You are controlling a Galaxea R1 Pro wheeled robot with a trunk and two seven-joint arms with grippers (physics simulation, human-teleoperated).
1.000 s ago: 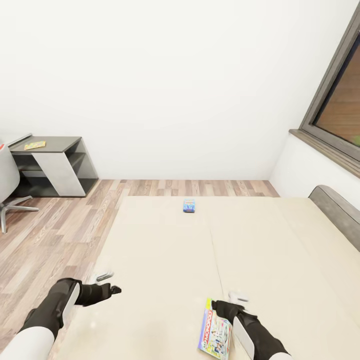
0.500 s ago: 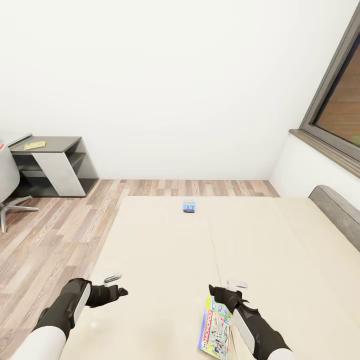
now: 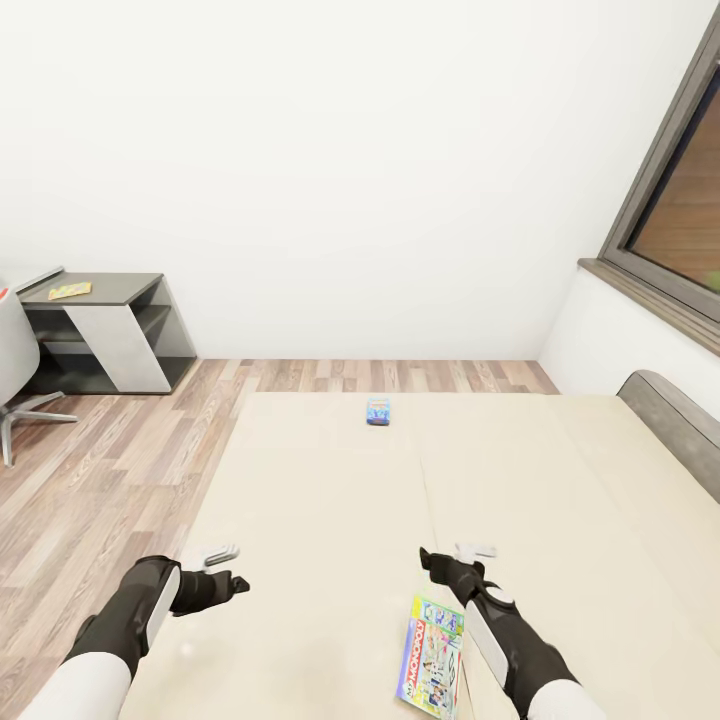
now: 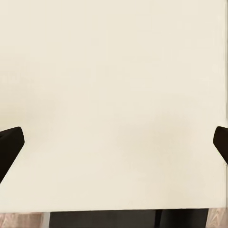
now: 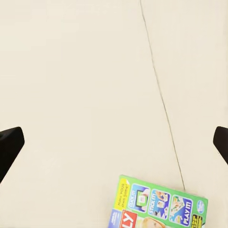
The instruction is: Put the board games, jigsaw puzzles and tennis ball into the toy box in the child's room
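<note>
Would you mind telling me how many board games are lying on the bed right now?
2. The green-edged board game lies near the bed's close end, beside the right gripper. The small blue board game lies at the far end. None appears hidden.

bare bed [image 3: 330, 480] all around green-edged board game [image 3: 432, 652].

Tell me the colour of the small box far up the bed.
Blue-cyan small flat box, best seen in the head view.

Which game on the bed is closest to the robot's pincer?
The big green-edged board game, lying right beside the right pincer. The small blue game sits far off, near the bed's other edge.
</note>
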